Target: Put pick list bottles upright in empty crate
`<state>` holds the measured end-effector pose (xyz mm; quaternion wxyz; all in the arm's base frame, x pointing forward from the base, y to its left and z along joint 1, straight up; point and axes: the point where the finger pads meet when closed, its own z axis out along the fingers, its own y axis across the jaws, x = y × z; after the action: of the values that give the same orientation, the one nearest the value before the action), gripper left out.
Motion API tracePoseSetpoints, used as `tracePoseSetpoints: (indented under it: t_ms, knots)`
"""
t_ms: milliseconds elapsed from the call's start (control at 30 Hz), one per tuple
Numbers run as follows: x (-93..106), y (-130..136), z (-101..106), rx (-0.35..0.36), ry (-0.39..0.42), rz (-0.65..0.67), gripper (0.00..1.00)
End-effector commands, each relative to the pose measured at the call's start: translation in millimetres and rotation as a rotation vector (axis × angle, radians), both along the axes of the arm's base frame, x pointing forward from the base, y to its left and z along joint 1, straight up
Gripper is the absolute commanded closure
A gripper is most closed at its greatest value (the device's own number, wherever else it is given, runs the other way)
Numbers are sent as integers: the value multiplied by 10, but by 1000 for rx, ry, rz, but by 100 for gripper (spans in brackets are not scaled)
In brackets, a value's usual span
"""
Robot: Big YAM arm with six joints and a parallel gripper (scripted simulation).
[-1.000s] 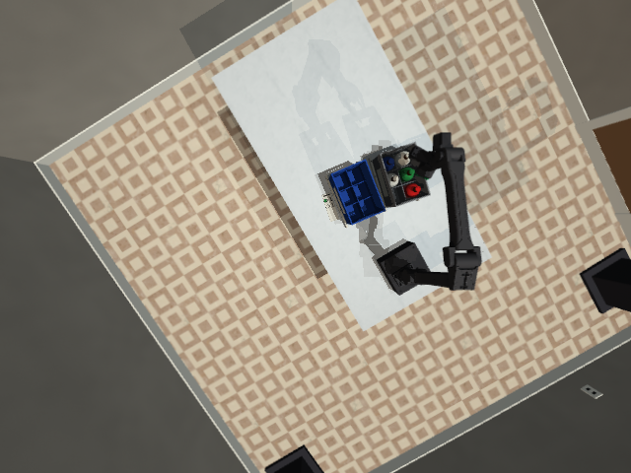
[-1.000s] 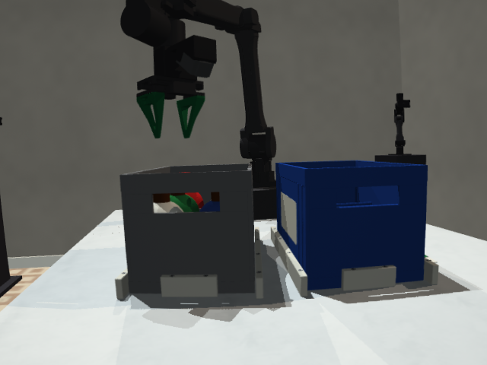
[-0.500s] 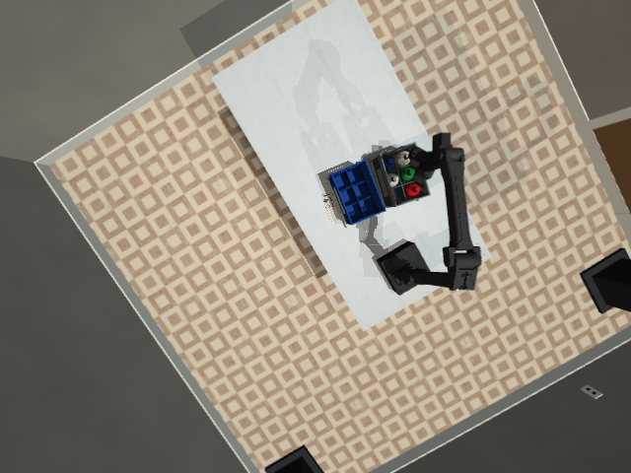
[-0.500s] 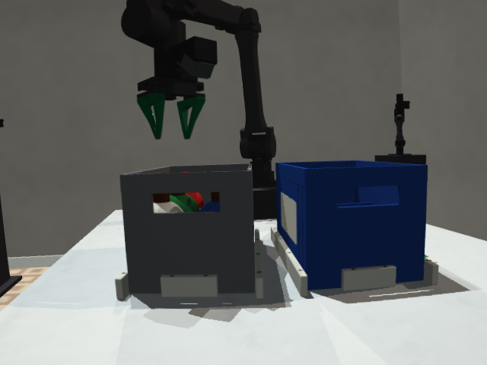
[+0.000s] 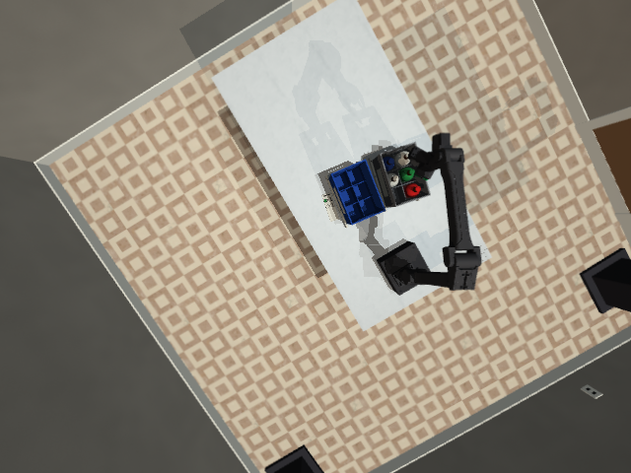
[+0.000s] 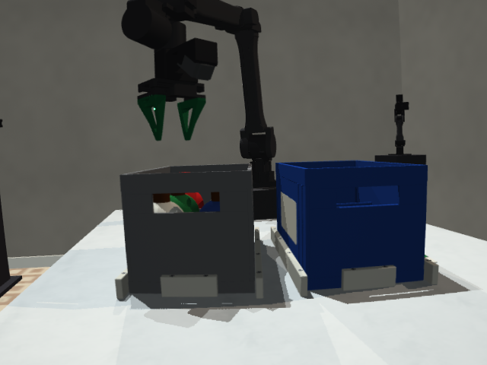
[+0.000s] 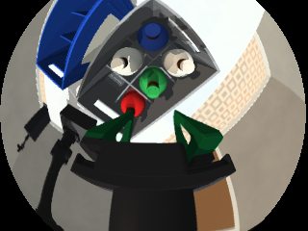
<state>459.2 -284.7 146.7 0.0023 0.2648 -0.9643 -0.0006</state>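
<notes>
End effector (image 6: 173, 138) (image 7: 153, 114): released, above dark crate.
Dark crate (image 5: 392, 201) (image 6: 189, 243) (image 7: 204, 60): blue, green, red and two white bottles, upright.
Blue crate (image 5: 366, 216) (image 6: 365, 236) (image 7: 50, 45): beside it, on counter (image 5: 285, 111) (image 6: 236, 334) (image 7: 231, 29); compartments unfilled.
Pick list (image 5: 329, 206): beside blue crate, unreadable.

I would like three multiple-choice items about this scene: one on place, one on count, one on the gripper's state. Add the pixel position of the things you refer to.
1. Where does the red bottle (image 5: 413, 190) (image 7: 132, 103) stand?
A) in the blue crate
B) in the dark grey crate
C) on the floor

2. How many white bottles are there?
A) one
B) two
C) four

3. How is the gripper (image 6: 173, 139) (image 7: 153, 114)?
A) open, holding nothing
B) shut on a bottle
C) shut, holding nothing

1: B, the top view shows it inside the dark grey crate (image 5: 383, 187) (image 6: 189, 243) (image 7: 204, 60).
2: B, the wrist view shows two white tops.
3: A, its fingers stand apart with nothing between them.
</notes>
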Motion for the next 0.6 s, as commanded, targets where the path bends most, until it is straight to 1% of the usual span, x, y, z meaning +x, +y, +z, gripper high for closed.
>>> tracePoseSetpoints:
  t_ms: [0, 33, 100, 133, 167, 267, 333, 400, 433, 500, 533, 567]
  knots:
    - [130, 19, 223, -28, -53, 22, 39]
    - [99, -38, 161, -21, -37, 5, 39]
    - [99, -37, 161, -21, -37, 5, 39]
    - [70, 50, 85, -15, -31, 20, 39]
    - [72, 50, 40, -12, -26, 20, 39]
    - [136, 1, 14, -16, -33, 19, 39]
    - [136, 1, 14, -16, -33, 19, 39]
    - [69, 41, -134, -1, -8, 19, 39]
    - [68, 41, -170, 1, -4, 19, 39]
    - [147, -6, -99, -13, -27, 19, 39]
    - [133, 2, -130, -10, -23, 19, 39]
    - [68, 41, -144, -7, -17, 19, 39]
